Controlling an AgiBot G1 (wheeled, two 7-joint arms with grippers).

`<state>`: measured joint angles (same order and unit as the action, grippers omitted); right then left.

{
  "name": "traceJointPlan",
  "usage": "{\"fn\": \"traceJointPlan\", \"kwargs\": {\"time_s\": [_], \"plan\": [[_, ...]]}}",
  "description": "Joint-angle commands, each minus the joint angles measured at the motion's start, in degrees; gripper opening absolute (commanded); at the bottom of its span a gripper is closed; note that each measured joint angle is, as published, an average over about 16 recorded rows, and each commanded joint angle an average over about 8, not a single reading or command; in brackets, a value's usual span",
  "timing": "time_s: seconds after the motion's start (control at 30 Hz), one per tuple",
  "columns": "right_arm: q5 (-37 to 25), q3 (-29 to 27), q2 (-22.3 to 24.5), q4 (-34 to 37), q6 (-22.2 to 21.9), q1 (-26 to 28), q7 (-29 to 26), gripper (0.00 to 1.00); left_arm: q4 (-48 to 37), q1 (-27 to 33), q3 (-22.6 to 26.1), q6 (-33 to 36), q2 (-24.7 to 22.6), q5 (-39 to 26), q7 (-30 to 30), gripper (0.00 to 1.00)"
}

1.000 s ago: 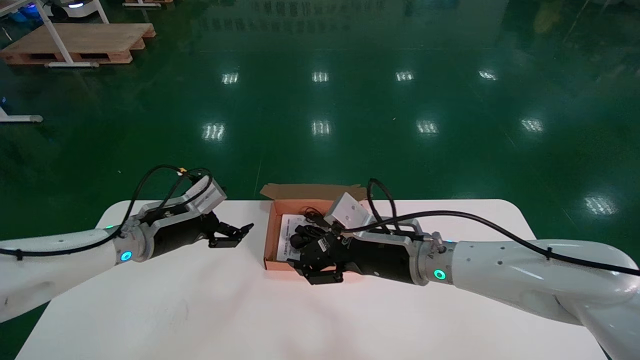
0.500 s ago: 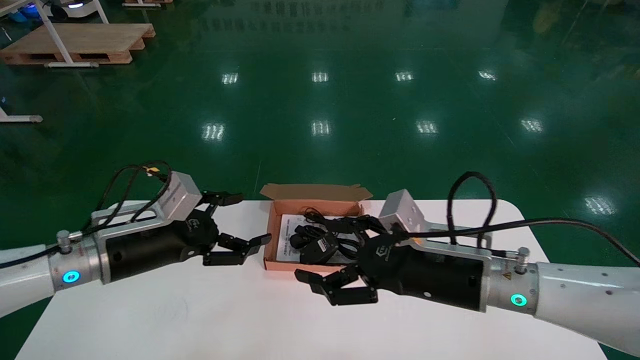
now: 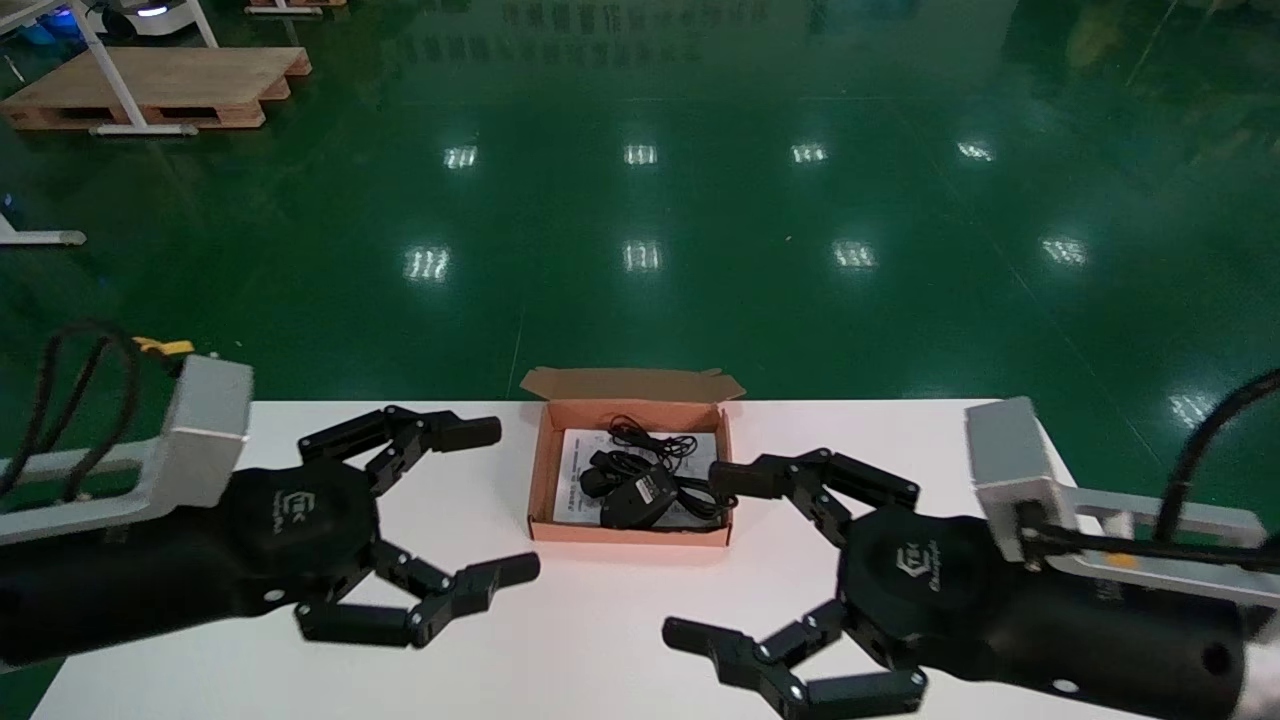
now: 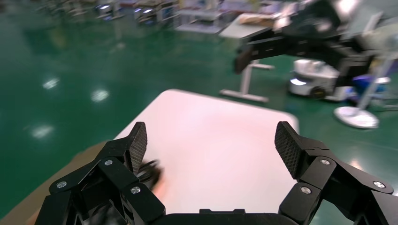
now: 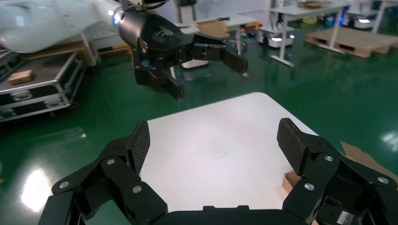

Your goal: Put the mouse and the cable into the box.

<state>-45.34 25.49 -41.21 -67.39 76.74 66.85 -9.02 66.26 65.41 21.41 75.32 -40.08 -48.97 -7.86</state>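
We log mouse point(image 3: 632, 492) and cable point(image 3: 655, 440) lying inside the box point(image 3: 541, 470) at the far edge of the table point(image 3: 600, 630) (leaflet point(image 3: 570, 468) beneath). Left gripper point(image 3: 505, 500) and right gripper point(image 3: 702, 556) flank it on the near side, fingers spread wide and empty. We judge the loading done, hence nothing is held.

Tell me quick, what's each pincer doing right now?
Left pincer: open, empty, left of the brown cardboard box.
Right pincer: open, empty, right of that box.
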Motion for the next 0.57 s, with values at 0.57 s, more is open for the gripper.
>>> {"fn": "traceJointPlan", "kwargs": {"time_s": [0.57], "plan": [[4.3, -11.4, 7.5, -7.5, 10.8, -6.4, -2.0, 1.00, 8.8, -4.4, -6.4, 12.8, 5.9, 8.6, -3.0, 1.00]]}}
